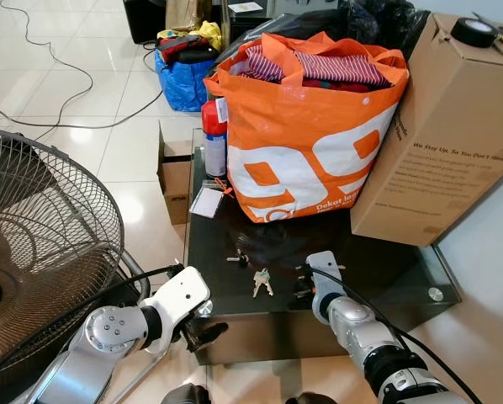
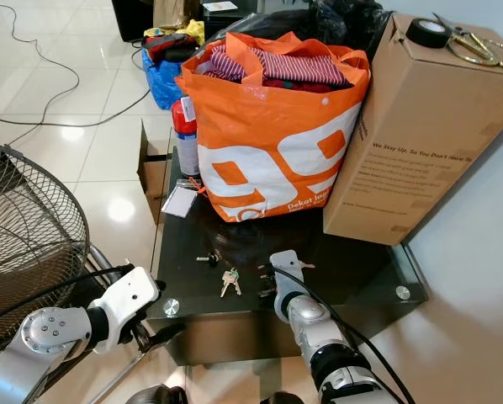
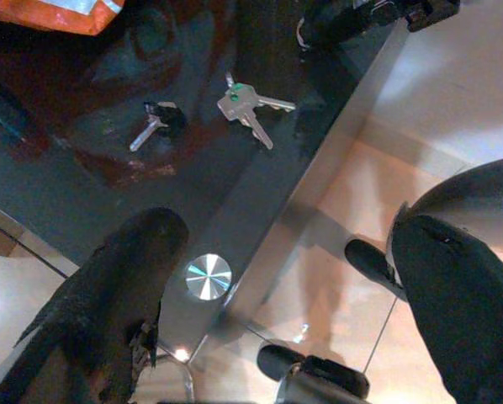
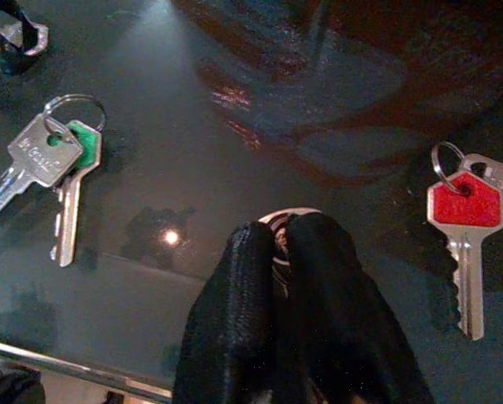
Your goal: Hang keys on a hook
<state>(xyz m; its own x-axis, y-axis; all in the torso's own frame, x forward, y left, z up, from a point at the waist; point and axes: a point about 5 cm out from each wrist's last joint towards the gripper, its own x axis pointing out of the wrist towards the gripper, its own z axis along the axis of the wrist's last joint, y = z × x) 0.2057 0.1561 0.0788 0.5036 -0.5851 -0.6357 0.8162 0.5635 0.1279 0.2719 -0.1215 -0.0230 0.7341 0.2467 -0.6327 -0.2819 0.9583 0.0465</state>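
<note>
Dark glass surface (image 1: pixel 378 278), low, square, metal discs at front corners. Right hand (image 4: pixel 283 244) down on surface near front edge, fingers pressed together, tips closed on a metal key ring (image 4: pixel 278 220) lying flat on the glass. Red-capped key (image 4: pixel 464 210) on its own ring just beside right hand, toward right edge, flat, apart from the fingers. Green-capped key and plain silver key on one ring, flat on surface on the other side of right hand, near front edge, roughly mid-width; also seen from head at (image 1: pixel 262 281). Small dark-headed key (image 3: pixel 155 122) further in from front edge, toward left edge, well apart from the pair. Left hand (image 3: pixel 277 278) off the surface, hovering past front left corner, fingers wide apart, holding nothing; corner disc (image 3: pixel 207 276) visible between them. Orange bag (image 1: pixel 319 143) with striped cloth inside standing at back of surface, centre. Cardboard box (image 1: pixel 453 126) upright at back right corner, tape roll (image 1: pixel 473 32) on top. Spray can (image 1: pixel 214 139) at back left, beside bag. White card (image 1: pixel 206 202) flat near left edge, in front of can. Fan (image 1: pixel 41 244) on floor, left of surface.
</note>
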